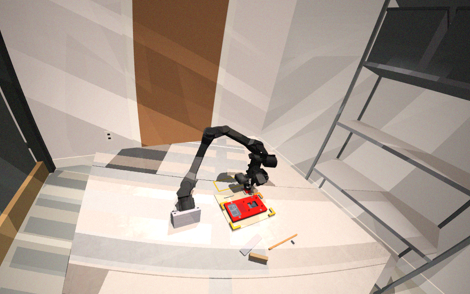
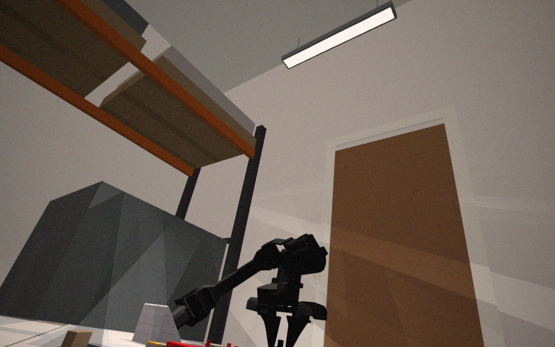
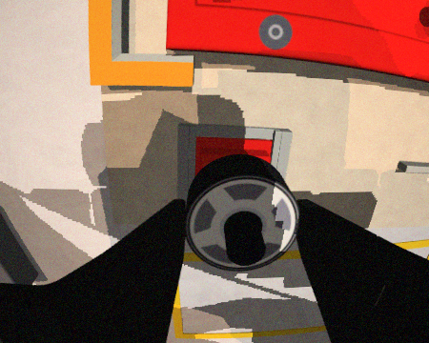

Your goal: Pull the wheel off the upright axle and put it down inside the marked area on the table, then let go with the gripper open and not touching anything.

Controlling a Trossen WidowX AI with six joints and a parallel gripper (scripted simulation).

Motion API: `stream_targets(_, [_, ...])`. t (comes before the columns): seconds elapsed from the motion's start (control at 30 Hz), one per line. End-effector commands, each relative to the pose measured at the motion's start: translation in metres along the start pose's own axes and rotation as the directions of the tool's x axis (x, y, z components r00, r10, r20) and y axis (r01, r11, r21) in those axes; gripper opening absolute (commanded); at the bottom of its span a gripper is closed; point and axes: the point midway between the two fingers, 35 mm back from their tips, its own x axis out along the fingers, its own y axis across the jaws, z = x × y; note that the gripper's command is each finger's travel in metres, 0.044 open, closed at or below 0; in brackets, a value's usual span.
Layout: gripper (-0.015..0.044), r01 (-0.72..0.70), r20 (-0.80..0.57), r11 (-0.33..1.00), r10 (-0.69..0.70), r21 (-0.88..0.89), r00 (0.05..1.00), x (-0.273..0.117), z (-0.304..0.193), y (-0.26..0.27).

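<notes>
Near far edge of table (image 1: 127, 234), gripper (image 3: 243, 229) pinching wheel (image 3: 243, 223) on both sides; axle (image 3: 243, 247) upright, marked area (image 3: 253, 314) just beside — pull straight up.

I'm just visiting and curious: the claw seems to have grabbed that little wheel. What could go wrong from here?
The gripper is shut on the wheel, which looks still seated over its red base.
1. Pulled at a slant, the wheel might bind on the axle.
2. The fingers touch only its rounded rim, so it could slip.
3. The yellow outline is close by; a careless drop might roll out.
</notes>
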Motion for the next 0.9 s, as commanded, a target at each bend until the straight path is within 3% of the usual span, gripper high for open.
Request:
stream_targets(0.0, [0.0000, -0.001, 0.000, 1.000, 0.001, -0.001, 1.000, -0.0018, 0.0006, -0.0001])
stream_targets(0.87, [0.0000, -0.003, 0.000, 1.000, 0.003, -0.001, 1.000, -0.0103, 0.0008, 0.0002])
